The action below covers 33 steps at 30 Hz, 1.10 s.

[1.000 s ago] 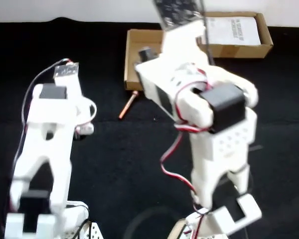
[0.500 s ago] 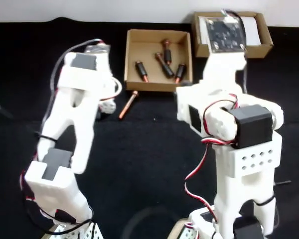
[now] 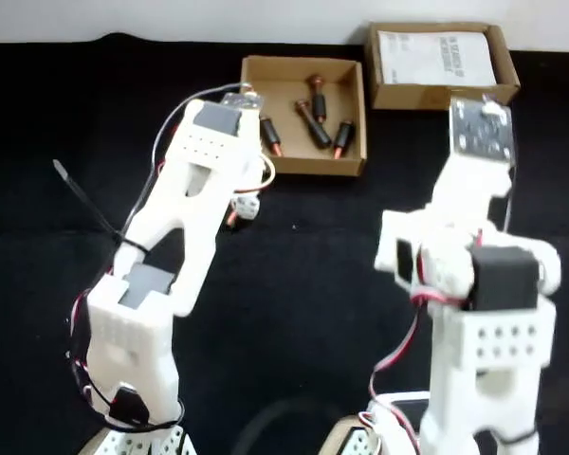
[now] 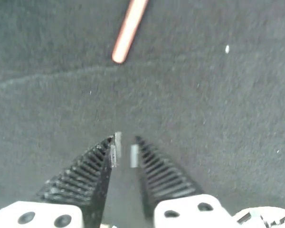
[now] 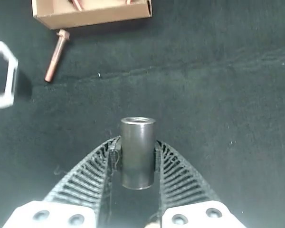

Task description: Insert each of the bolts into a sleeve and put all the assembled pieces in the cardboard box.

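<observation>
While our right gripper [image 5: 137,141] is clamped on a dark sleeve [image 5: 137,159] above the black table [image 3: 294,313], our left gripper [image 4: 124,148] hangs with its jaws only slightly parted and nothing between them. We see a loose copper bolt [image 4: 129,29] lying ahead of it, just outside the cardboard box [image 3: 303,163] holding assembled pieces [image 3: 313,123].

Left gripper [image 4: 124,142] low, jaws apparently just parted, right gripper [image 5: 136,144] clasping sleeve [image 5: 137,159]
</observation>
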Each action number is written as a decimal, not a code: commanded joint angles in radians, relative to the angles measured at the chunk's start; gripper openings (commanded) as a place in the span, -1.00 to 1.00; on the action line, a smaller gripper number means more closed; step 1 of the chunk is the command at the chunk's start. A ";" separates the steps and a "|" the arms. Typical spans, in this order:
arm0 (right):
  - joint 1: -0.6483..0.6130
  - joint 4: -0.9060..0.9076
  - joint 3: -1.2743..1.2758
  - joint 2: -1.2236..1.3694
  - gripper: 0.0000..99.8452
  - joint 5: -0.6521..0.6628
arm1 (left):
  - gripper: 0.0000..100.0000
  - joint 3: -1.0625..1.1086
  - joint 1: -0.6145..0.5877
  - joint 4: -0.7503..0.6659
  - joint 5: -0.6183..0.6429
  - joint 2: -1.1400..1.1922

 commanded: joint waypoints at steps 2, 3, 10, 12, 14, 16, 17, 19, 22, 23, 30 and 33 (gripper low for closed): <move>0.013 0.007 0.127 -0.150 -0.99 -0.005 | -0.76 -0.139 0.013 0.005 -0.005 0.054; 0.013 0.007 0.160 -0.176 -0.99 -0.003 | -0.76 -0.162 0.013 0.002 -0.005 0.074; 0.016 -0.035 0.403 -0.374 -0.99 0.005 | -0.76 -0.369 0.021 0.000 -0.080 0.263; 0.016 -0.051 0.453 -0.440 -0.99 0.040 | -0.76 -0.438 0.022 0.000 -0.118 0.321; 0.016 -0.067 0.498 -0.493 -0.99 0.069 | -0.76 -0.513 0.024 0.000 -0.147 0.380; 0.016 -0.071 0.547 -0.538 -0.99 0.107 | -0.76 -0.598 0.022 0.000 -0.166 0.432; 0.016 -0.071 0.565 -0.558 -0.99 0.120 | -0.76 -0.636 0.022 0.000 -0.178 0.453; 0.016 -0.071 0.590 -0.587 -0.99 0.132 | -0.76 -0.707 0.021 0.006 -0.196 0.492; 0.016 -0.070 0.599 -0.611 -0.99 0.132 | -0.76 -0.774 0.018 0.006 -0.218 0.530; 0.016 -0.070 0.599 -0.615 -0.99 0.132 | -0.76 -0.789 0.016 0.006 -0.229 0.542; 0.016 -0.067 0.599 -0.618 -0.99 0.132 | -0.76 -0.799 -0.008 0.000 -0.265 0.573; 0.016 -0.071 0.599 -0.618 -0.99 0.133 | -0.76 -0.799 -0.022 -0.002 -0.265 0.595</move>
